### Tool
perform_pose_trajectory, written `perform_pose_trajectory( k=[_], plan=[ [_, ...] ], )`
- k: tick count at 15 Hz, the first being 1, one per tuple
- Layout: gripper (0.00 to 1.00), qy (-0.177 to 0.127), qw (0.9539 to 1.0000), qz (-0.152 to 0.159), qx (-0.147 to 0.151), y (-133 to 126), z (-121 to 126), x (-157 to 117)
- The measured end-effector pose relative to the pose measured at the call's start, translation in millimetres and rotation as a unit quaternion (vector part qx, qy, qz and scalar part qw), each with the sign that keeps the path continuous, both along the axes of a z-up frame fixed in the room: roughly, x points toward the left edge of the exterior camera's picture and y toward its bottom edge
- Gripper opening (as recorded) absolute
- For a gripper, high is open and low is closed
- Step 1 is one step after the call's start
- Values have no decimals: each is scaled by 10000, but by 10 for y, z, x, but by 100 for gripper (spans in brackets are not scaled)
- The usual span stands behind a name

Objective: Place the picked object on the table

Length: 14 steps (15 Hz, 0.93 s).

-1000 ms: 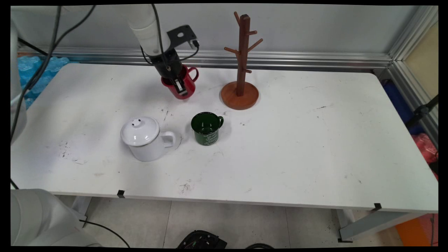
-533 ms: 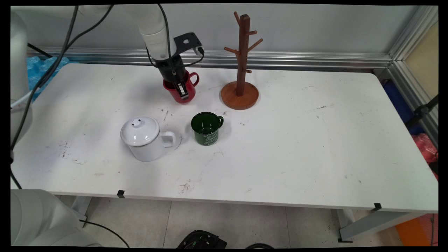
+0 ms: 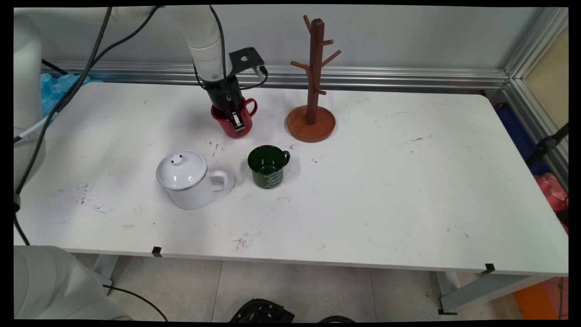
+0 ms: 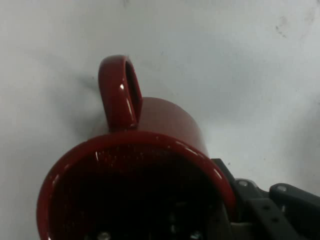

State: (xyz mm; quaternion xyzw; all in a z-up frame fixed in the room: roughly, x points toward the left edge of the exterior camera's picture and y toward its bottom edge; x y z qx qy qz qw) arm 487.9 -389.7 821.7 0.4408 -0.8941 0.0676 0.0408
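I had the gripper clamped on the red mug's rim | mug stand nearby | surface

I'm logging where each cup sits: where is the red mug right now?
In the main view the red mug is at the table's far side, left of the wooden mug tree, with the gripper clamped on its rim.

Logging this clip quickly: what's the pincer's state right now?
Pincer: closed on the wall of the red mug, one finger outside, the other inside.
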Motion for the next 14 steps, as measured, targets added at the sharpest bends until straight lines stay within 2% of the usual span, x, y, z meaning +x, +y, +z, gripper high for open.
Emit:
perform_pose_trajectory(
  k=[9,10,14],
  plan=[
    [0,-27,9999,38,89,-44,-45,-14],
    [100,-26,9999,42,93,-49,-47,-15],
    [100,-32,10000,45,78,-79,-52,-13]
  ],
)
